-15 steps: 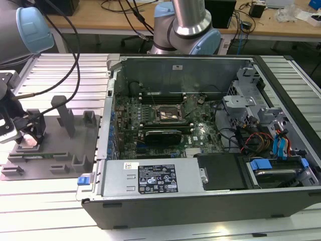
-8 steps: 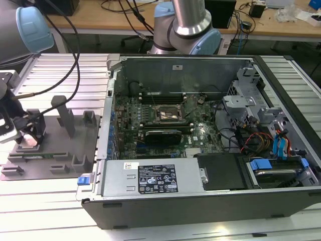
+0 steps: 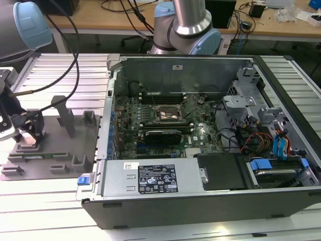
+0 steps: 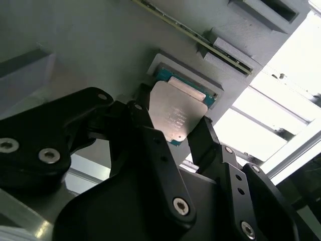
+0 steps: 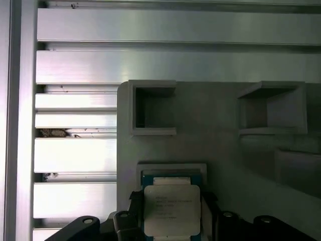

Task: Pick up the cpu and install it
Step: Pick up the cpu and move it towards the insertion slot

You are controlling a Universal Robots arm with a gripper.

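Grey fixture tray (image 4: 75, 45) underneath, one cpu (image 4: 175, 113) sits clamped between the end effector's (image 4: 173, 124) two fingers (image 4: 203, 138).

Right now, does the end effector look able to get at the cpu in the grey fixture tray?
Probably yes. In the first wrist view the end effector sits right at the cpu, which lies face up in a pocket of the fixture tray, with nothing covering it or standing between them.
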